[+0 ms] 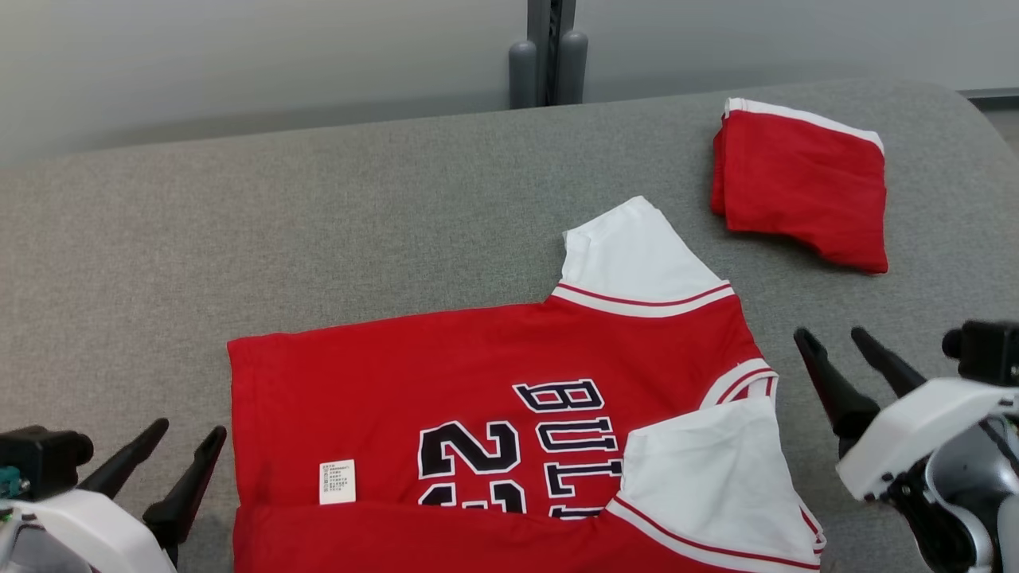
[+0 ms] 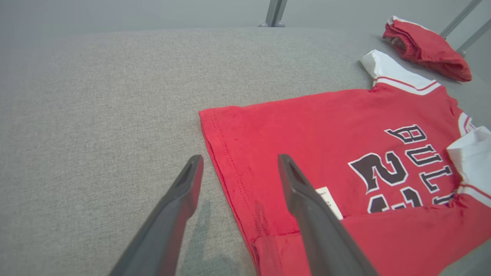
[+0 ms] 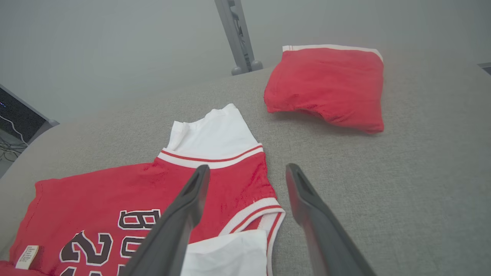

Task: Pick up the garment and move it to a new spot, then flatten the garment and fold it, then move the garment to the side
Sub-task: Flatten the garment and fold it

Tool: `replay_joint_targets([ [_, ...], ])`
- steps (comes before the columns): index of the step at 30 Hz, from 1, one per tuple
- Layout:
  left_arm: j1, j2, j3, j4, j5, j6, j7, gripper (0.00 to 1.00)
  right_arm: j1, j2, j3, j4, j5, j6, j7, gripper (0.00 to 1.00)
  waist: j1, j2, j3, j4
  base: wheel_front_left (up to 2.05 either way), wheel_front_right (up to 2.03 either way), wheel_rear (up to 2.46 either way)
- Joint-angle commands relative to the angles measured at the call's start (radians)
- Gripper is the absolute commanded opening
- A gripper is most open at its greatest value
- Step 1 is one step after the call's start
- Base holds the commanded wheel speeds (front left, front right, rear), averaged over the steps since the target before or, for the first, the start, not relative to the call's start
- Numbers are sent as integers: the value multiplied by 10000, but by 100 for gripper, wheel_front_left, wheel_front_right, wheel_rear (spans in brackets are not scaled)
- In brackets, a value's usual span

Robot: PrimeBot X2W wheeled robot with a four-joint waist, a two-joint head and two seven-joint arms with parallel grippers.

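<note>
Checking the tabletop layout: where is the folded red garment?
Head view: the folded red garment lies far right on the grey table, beyond the jersey, not touching it.

Left of the red Bulls jersey (image 1: 478,382) the grey fabric tabletop (image 1: 239,239) lies bare, wide room for a gripper to pass; the far side of the jersey is just as open; off the jersey's far right corner sit folded red shorts (image 1: 804,191), apart from it, a bare strip between; a grey post (image 1: 548,56) stands behind the table, well beyond the jersey.
</note>
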Motion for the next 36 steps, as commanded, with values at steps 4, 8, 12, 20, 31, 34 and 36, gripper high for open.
replay_joint_targets([
  [4, -860, -188, 150, 544, 335, -263, -104, 100, -1366, -52, 222, 775, -499, 1, -616, 100, 0, -1, 715, 273, 0, 0, 0],
  [8, -1531, -386, 195, 1080, 615, -612, -208, 100, -2550, -60, 460, 1644, -980, 1, -976, 100, 0, -1, 1199, 520, 0, 0, 0],
  [12, -2044, -545, 171, 1461, 827, -1020, -340, 100, -3634, -60, 544, 2449, -1461, 1, -1121, 100, 0, -1, 1650, 788, 0, 0, 0],
  [20, -2817, -743, 87, 1966, 1285, -1808, -635, 100, -5649, -59, 407, 3928, -2256, 1, -951, 100, 0, -1, 2547, 1294, 0, 0, 0],
  [31, -3508, -993, -102, 2418, 1526, -2450, -677, 100, -7435, -59, -37, 5799, -2645, 1, -164, 100, 0, -1, 3158, 1707, 0, 0, 0],
  [34, -3647, -1104, -190, 2556, 1458, -2648, -672, 100, -7863, -60, -224, 6457, -2743, 1, 197, 100, 0, -1, 3246, 1814, 0, 0, 0],
  [36, -3745, -1142, -230, 2612, 1449, -2706, -653, 100, -8038, -65, -318, 6672, -2790, 1, 352, 100, 0, -1, 3269, 1845, 0, 0, 0],
])
